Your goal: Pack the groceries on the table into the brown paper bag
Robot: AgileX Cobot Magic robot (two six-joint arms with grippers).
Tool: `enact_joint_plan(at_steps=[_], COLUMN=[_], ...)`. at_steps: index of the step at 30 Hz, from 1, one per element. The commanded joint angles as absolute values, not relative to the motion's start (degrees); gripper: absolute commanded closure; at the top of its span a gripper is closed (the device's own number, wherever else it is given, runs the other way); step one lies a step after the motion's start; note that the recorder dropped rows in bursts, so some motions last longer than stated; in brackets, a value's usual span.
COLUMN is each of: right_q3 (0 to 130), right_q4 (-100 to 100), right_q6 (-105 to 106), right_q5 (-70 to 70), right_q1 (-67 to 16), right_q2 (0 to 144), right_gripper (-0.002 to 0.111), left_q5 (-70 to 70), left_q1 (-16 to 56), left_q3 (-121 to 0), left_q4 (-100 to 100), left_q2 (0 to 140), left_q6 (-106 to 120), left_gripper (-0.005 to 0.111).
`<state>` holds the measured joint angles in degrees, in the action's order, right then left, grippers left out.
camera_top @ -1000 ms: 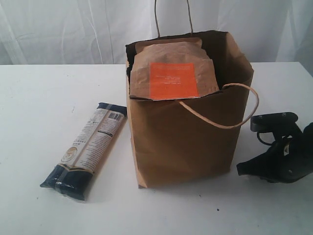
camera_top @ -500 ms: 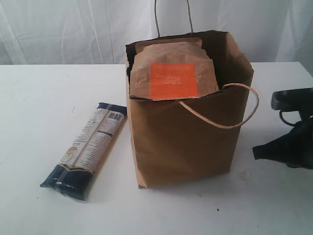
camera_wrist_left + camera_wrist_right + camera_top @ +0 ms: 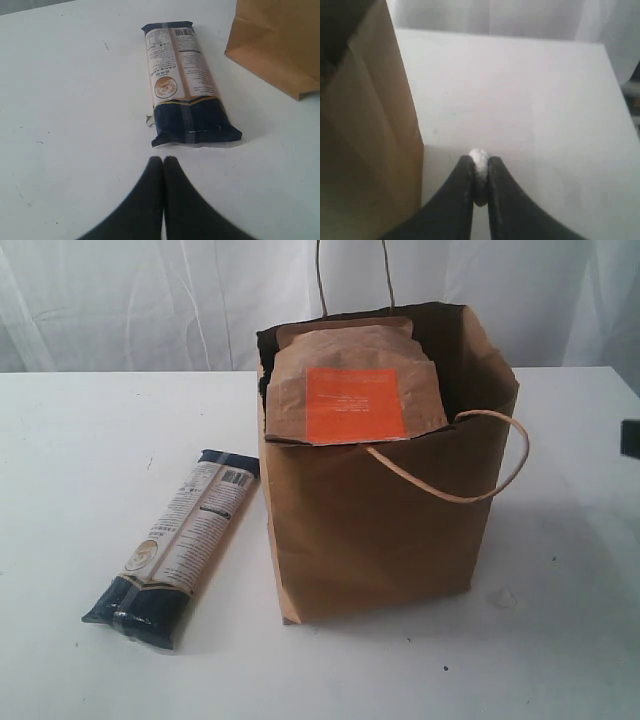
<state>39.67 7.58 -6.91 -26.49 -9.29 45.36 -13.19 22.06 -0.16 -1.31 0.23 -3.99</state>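
1. Found the pasta packet (image 3: pixel 172 548) lying flat on the table (image 3: pixel 70 440), at about 8 o'clock from the brown paper bag (image 3: pixel 380 540), near it but apart, with its long axis running 7 to 1 o'clock.
2. Judged it the only grocery in sight outside the bag.
3. Saw the left gripper (image 3: pixel 163 161) clenched and empty, just short of the packet's dark end.
4. Reckoned on spreading the jaws first, pinching across the narrow width near mid-length, then tipping the packet on end.
5. Noted the orange-labelled pouch (image 3: pixel 350 390) standing high in the bag's mouth, and judged the freer gap to lie toward 3 o'clock.
6. Marked the drooping twine handle (image 3: pixel 490 490) as a snag risk.
7. Saw the right gripper (image 3: pixel 480 161) pinched on a small whitish lump (image 3: pixel 479 155) of unclear nature, near the bag's wall.
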Motion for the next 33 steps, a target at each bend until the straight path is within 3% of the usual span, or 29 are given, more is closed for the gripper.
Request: enact_joint_plan(at_steps=[1, 14, 24, 28, 33], right_q3=[46.06, 60.99, 64.64, 64.69, 64.81], right_q4=[6.39, 4.53, 4.53, 4.53, 4.64], right_q6=[-2.48, 2.8, 2.8, 2.8, 2.8], right_q5=[-29.91, -33.2, -35.22, -33.76, -31.39], right_q1=[-11.31, -26.1, -27.4, -27.4, -27.4], right_q2=[43.96, 56.81, 66.69, 67.34, 67.34], right_gripper=[0.102, 0.102, 0.1, 0.086, 0.061], left_q5=[-13.37, -13.37, -13.37, -13.37, -13.37], left_q1=[21.97, 21.97, 21.97, 21.97, 21.97], left_q3=[0.0, 0.0, 0.0, 0.0, 0.0], left_q4=[-1.05, -1.05, -1.05, -1.05, -1.05], left_q2=[0.0, 0.0, 0.0, 0.0, 0.0], left_q6=[-3.97, -3.97, -3.97, -3.97, -3.97], left_gripper=[0.107, 0.107, 0.107, 0.107, 0.107])
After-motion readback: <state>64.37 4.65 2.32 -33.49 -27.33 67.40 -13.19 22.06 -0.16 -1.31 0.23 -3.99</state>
